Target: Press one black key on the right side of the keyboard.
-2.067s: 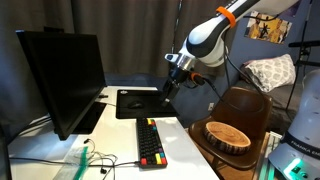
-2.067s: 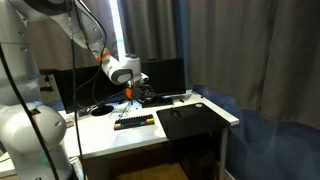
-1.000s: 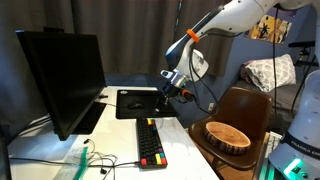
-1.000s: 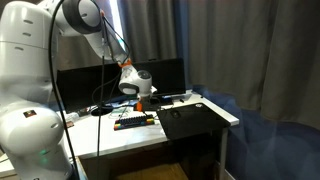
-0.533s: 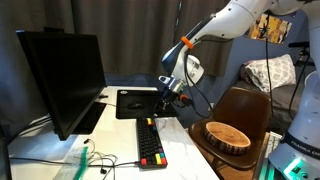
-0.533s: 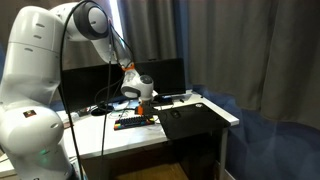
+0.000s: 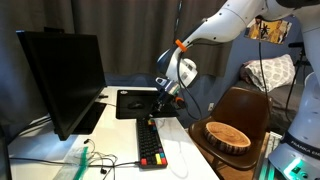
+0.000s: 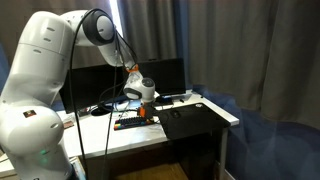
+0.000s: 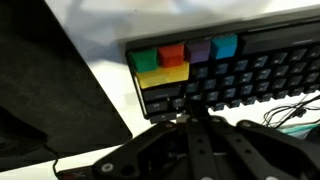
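Observation:
The long black keyboard (image 7: 150,146) lies on the white table, with a few coloured keys at its ends; it also shows in an exterior view (image 8: 131,122). My gripper (image 7: 155,113) is shut, empty, and hangs low over the keyboard's end beside the mouse mat. In the wrist view the closed fingertips (image 9: 190,118) point at black keys (image 9: 166,100) on the keyboard (image 9: 250,70) just below a block of yellow, green, red, purple and blue keys. Whether the tips touch a key I cannot tell.
A black mouse mat (image 7: 138,102) lies beyond the keyboard's end, also seen in the wrist view (image 9: 40,90). A monitor (image 7: 60,80) stands on the table. A round log slice rests on a chair beside the table. Cables (image 9: 292,112) trail near the keyboard.
The arm has come down and moved in over the keyboard's end next to the mat. The gripper has closed.

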`<state>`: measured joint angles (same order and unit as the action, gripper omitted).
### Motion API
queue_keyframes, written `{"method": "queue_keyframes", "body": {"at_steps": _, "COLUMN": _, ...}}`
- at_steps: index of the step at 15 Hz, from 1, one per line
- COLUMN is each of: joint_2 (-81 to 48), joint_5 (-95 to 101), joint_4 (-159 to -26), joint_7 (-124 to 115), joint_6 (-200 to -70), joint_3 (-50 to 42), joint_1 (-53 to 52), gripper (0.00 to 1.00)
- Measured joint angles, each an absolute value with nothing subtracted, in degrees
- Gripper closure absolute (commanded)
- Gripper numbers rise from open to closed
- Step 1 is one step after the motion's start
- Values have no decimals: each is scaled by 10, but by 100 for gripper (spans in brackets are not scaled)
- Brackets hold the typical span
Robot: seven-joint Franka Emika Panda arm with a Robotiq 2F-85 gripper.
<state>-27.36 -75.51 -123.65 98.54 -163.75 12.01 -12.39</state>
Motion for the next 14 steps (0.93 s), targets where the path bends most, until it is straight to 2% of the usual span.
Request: {"method": "queue_keyframes", "body": {"at_steps": 14, "joint_2": -317, "joint_5": -787, "joint_4": -1202, "joint_7": 1045, "joint_6": -1652, "joint_3": 120, "joint_1": -113, "gripper": 100}}
